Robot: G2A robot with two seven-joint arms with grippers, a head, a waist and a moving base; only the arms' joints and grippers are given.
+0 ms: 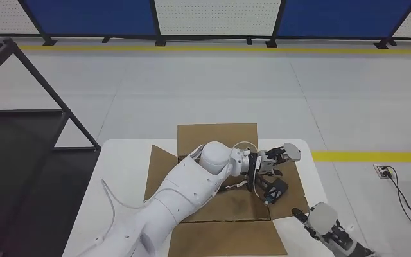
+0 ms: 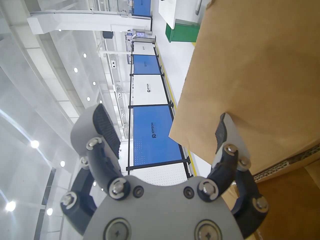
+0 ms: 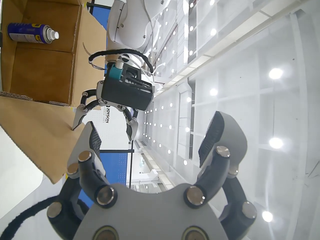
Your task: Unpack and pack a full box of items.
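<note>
An open cardboard box (image 1: 215, 138) sits on the white table (image 1: 125, 167) with its flaps spread. A blue spray can (image 3: 30, 34) with a white nozzle lies inside it. My left gripper (image 1: 286, 155) is over the box's right flap (image 2: 250, 63). It is open (image 2: 162, 128), one fingertip (image 2: 221, 132) rests against the flap's edge, and the flap's corner reaches into the gap. The right wrist view shows this left gripper (image 3: 105, 126) from beside the flap (image 3: 32, 126). My right gripper (image 1: 300, 214) is near the table's front right corner, open (image 3: 152, 136), with nothing between its fingers.
The front flap (image 1: 225, 239) lies flat toward the table's near edge. A black frame (image 1: 45, 83) stands to the left of the table. Blue and white partition panels (image 1: 212, 16) line the far side of the floor.
</note>
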